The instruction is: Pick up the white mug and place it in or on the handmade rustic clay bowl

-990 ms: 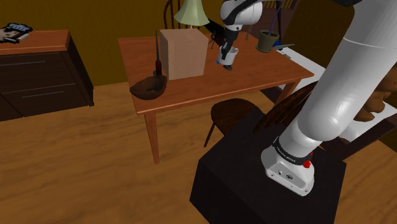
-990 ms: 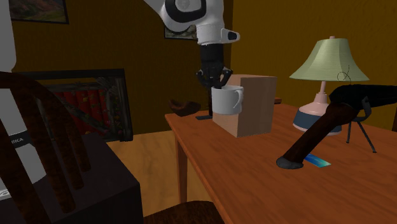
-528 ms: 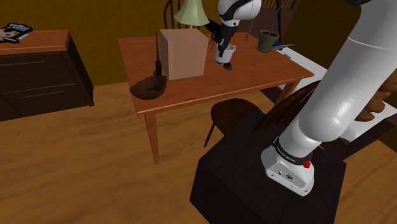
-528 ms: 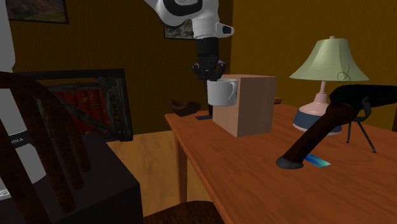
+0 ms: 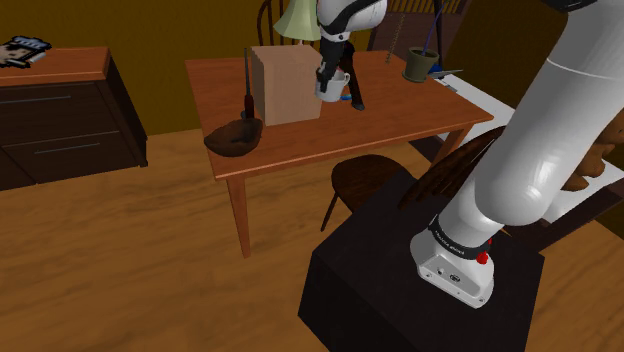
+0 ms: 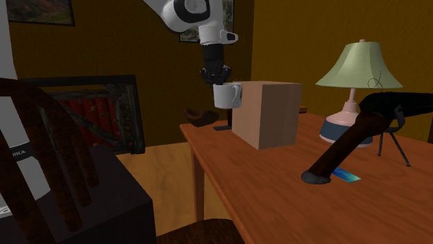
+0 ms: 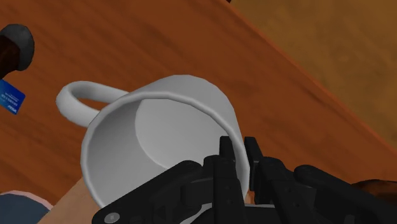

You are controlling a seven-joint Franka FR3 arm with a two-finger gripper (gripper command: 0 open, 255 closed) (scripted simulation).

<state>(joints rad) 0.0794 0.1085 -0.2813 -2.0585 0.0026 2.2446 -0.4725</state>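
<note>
Mid-carry above the wooden table [image 5: 400,128]: your gripper [image 5: 331,72] holds the white mug [image 5: 333,88] in the air against the upper corner of the tan box [image 5: 288,85]. A second ago the mug hung lower and clear of that box, on the side away from the bowl. It has since risen and drifted across toward the box, so the lift looks finished and the carry begun.

The dark brown clay bowl [image 5: 235,137] waits on the table past the box's opposite side, near the table corner, so the box is likely the obstacle to clear.

The wrist view settles the grip: the black fingers [image 7: 234,160] are pinched shut on the mug's [image 7: 159,127] rim wall, one inside and one outside, with the handle opposite them. The second exterior view shows the mug [image 6: 225,96] level with the box's [image 6: 267,114] top.
</note>
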